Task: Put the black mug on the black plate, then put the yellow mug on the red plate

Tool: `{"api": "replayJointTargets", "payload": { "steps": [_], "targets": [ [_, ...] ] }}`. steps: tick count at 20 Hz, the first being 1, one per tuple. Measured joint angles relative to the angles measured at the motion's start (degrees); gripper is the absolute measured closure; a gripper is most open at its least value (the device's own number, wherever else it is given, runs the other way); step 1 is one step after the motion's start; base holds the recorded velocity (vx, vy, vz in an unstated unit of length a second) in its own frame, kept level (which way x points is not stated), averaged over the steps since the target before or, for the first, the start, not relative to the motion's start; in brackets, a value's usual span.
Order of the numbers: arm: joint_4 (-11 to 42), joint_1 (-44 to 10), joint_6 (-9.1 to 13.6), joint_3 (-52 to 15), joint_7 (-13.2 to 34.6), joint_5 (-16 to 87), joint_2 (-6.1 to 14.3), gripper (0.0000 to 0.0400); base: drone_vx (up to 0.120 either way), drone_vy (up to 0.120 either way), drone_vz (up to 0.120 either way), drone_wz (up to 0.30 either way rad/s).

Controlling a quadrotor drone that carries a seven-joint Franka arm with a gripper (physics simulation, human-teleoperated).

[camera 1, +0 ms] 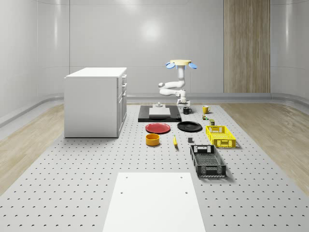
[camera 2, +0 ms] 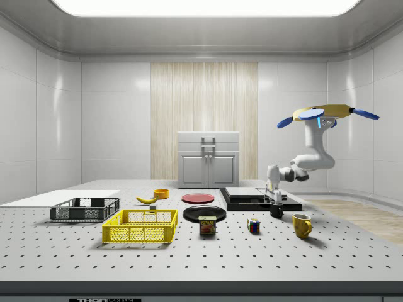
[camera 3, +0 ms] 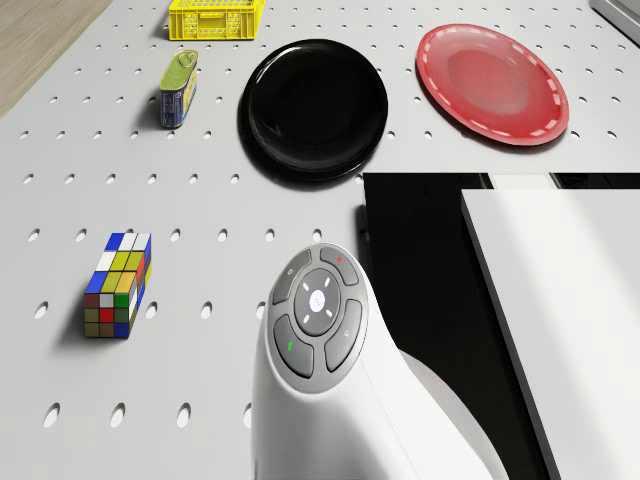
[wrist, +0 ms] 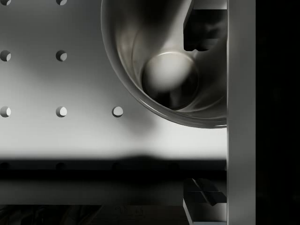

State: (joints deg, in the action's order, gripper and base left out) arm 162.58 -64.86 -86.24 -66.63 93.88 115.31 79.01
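1. Closing in on the black mug (wrist: pixel 168 75): my gripper (camera 2: pixel 274 200) hangs right over it, with the drone (camera 2: pixel 327 114) hovering higher up and off to the mug's far side, out past the dark slab (camera 1: pixel 157 114).
2. The jaws stand wide and hold nothing. In the wrist view one finger (wrist: pixel 204 28) sits over the mug's hollow and the other beyond its rim, so they straddle the wall.
3. The mug stands upright on the table (camera 1: pixel 96 159), just beside the slab's edge. The black plate (camera 3: pixel 314 108) lies near it, with the red plate (camera 3: pixel 492 83) next to that. The yellow mug (camera 2: pixel 301 224) waits a little apart from the black mug.
4. To do this well, I judge: sink a touch further, pinch the wall squarely, lift straight up and keep clear of the slab.
5. Writing: the tin (camera 2: pixel 207 225) near the black plate reads "SPAM". The small print on the table's front edge is illegible.
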Motion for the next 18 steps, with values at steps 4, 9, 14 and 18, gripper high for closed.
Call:
{"api": "replayJointTargets", "payload": {
  "steps": [4,9,14,18],
  "targets": [
    [0.0,-0.1,-0.3,-0.1,0.1,-0.1,0.3,0.0102,0.000,0.000,0.000,0.000],
    [-0.1,-0.2,-0.6,-0.1,0.2,-0.3,0.6,0.0243,0.000,0.000,0.000,0.000],
    [-0.1,-0.3,-0.9,-0.2,0.3,-0.4,0.9,0.0284,0.000,0.000,0.000,0.000],
    [-0.1,-0.5,-1.1,-0.3,0.3,-0.6,1.2,0.0294,0.000,0.000,0.000,0.000]
  ]
}}
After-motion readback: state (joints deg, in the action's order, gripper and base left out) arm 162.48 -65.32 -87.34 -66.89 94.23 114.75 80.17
